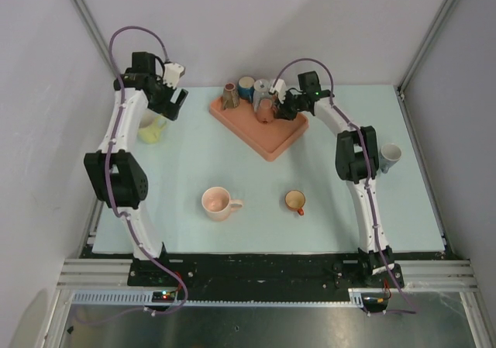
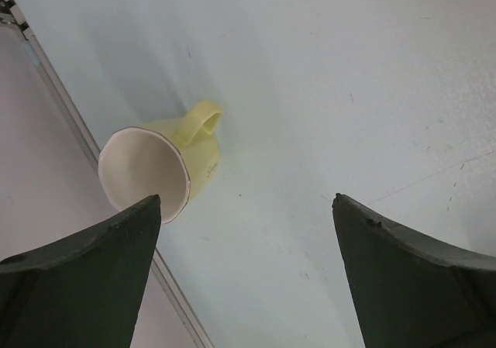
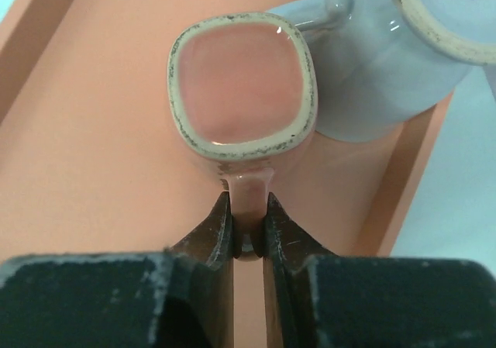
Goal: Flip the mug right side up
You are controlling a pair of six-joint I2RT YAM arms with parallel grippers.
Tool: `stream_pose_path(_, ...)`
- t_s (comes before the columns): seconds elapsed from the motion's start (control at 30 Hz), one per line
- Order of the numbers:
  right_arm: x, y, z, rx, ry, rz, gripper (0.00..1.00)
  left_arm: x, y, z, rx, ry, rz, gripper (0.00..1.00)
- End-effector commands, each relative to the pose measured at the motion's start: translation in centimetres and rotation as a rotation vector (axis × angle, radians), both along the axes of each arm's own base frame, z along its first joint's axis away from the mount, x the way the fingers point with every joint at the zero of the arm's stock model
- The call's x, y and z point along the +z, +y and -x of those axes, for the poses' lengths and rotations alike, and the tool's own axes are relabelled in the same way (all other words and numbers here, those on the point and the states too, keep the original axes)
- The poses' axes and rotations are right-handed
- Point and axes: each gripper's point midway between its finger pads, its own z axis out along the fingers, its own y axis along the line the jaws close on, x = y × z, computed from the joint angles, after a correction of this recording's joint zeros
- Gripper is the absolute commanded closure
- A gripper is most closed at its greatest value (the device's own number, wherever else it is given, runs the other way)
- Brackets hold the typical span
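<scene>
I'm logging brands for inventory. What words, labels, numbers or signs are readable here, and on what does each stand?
Nothing reads whole.
Pale grey-blue ceramic mug on the orange tray: dark script on the end facing the right wrist camera, cut off by the picture's edge, unreadable.
Pale yellow mug lying on its side: a faint small mark on its wall, too small to read.
Top view: no text legible.

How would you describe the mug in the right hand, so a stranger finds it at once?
Find the orange tray far back on the table. Among the mugs at its back end, the right hand pinches the handle of the pink mug. Only this one has a squarish, speckled rim.
</scene>
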Motion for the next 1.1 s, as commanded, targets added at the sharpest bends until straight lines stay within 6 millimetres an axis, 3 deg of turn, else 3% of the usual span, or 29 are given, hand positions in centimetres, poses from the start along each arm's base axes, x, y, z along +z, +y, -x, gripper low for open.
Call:
stream_pose_path(0.0, 2.2, 0.6, -0.5, -0.009, -0.054, 0.011, 0.96, 4.7, -0.2, 0.8, 0.001, -0.107, 0.008, 0.05)
stream_pose_path(0.1, 3.8, 0.8, 0.0, -0.020, -0.066, 0.011, 0.99, 5.5, -1.2, 1.5, -0.010, -0.113, 0.068, 0.05)
stream_pose_path(0.23, 8.6, 1.6, 1.6, -0.087, -0.083, -0.053, 1.00, 7.7, -3.4, 2.7, -0.032, -0.137, 0.193, 0.05)
stream_pose_path(0.37, 15.8, 3.1, 4.2, -0.162, -0.165, -0.193, 1.00, 11.1, -7.3, 4.4, -0.105, -0.173, 0.357, 0.05)
stream_pose_path(0.5, 25.5, 3.8, 6.9, -0.242, -0.255, -0.451, 1.00, 15.8, -10.8, 6.6, -0.207, -0.243, 0.462, 0.01)
stream_pose_path(0.57, 30.7, 3.7, 9.2, -0.248, -0.269, -0.606, 1.00, 18.1, -12.4, 8.0, -0.261, -0.277, 0.508, 0.01)
stream_pose_path(0.7, 38.2, 4.7, 14.3, -0.210, -0.268, -0.896, 1.00, 23.1, -16.0, 11.5, -0.388, -0.291, 0.698, 0.01)
stream_pose_path(0.77, 41.0, 5.0, 16.8, -0.199, -0.224, -1.050, 1.00, 26.7, -17.8, 14.2, -0.492, -0.294, 0.815, 0.01)
stream_pose_path(0.87, 44.4, 5.8, 20.0, -0.169, -0.191, -1.192, 1.00, 30.9, -19.0, 17.0, -0.573, -0.337, 0.887, 0.01)
stream_pose_path(0.97, 46.6, 7.3, 23.4, -0.085, -0.193, -1.282, 1.00, 33.6, -19.4, 18.7, -0.610, -0.396, 0.911, 0.00)
stream_pose_path(1.07, 48.3, 8.5, 26.5, 0.023, -0.151, -1.363, 1.00, 35.1, -19.8, 19.2, -0.608, -0.410, 0.957, 0.01)
